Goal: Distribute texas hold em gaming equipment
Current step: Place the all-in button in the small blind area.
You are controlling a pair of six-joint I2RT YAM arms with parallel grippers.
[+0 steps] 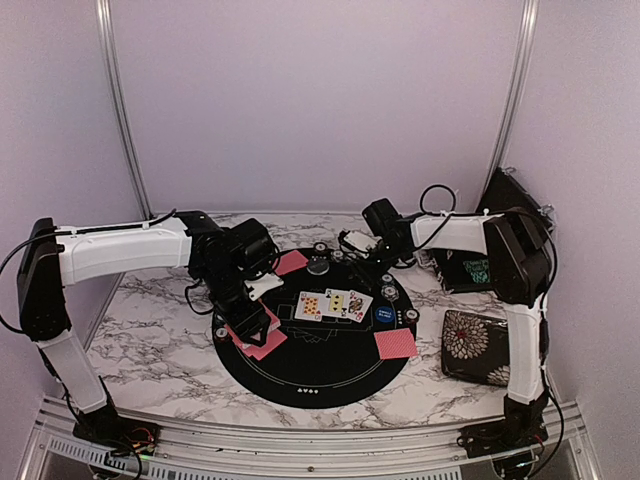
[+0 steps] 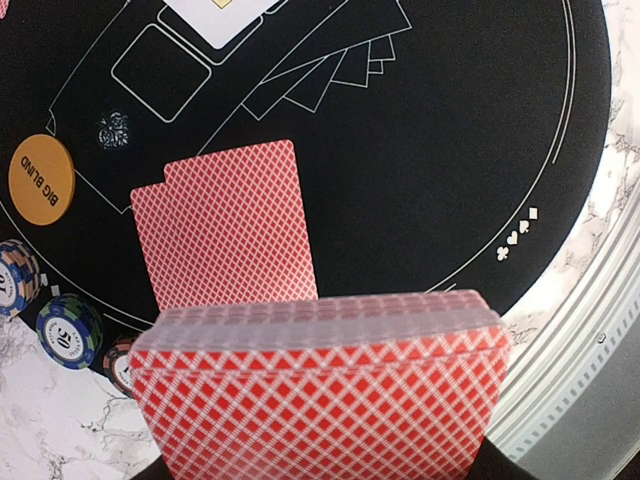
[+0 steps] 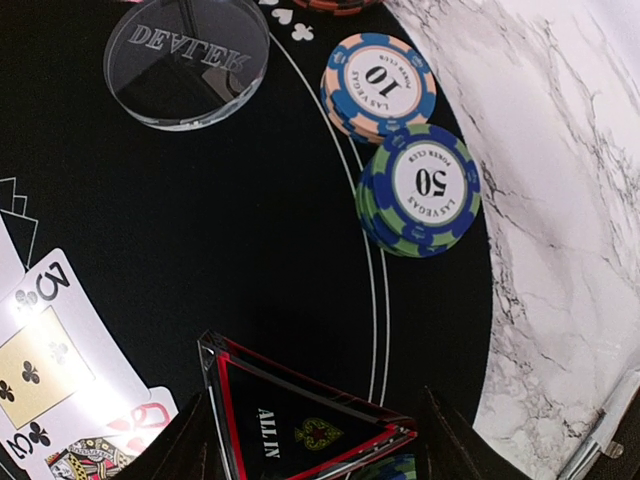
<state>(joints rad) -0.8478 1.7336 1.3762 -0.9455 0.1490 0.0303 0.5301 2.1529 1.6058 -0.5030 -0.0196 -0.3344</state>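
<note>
Deck of cards (image 2: 320,390): red lattice backs, squared stack, clamped between the fingers of the left gripper (image 1: 248,295); held over the near-left part of the mat (image 1: 310,378).

Dealt pair (image 2: 225,225): two face-down cards, overlapping, flat on the mat just beyond the held deck.

Triangle marker (image 3: 300,425): black with red edging, lettered ALL IN; pinched between the fingers of the right gripper (image 1: 353,243), over the far right part of the mat. Whether it touches the mat cannot be told.

Chip stacks: one marked 10 (image 3: 380,85), orange and blue; one marked 50 (image 3: 420,190), green and blue. They touch each other and sit just inside the mat's edge, beside the triangle marker.

Clear disc (image 3: 187,60): round, engraved lettering, flat on the mat.

Orange button (image 2: 40,180): lettered BIG BLIND, on the mat near its left edge; more chips (image 2: 68,330) just beside it.

Blue button (image 1: 384,314): on the mat, right of three face-up cards (image 1: 333,304) in a row at the centre.

Other face-down cards: one set near right (image 1: 395,344), one far left (image 1: 291,262).

Floral case (image 1: 476,346): on the marble table (image 1: 150,330), right of the mat.
</note>
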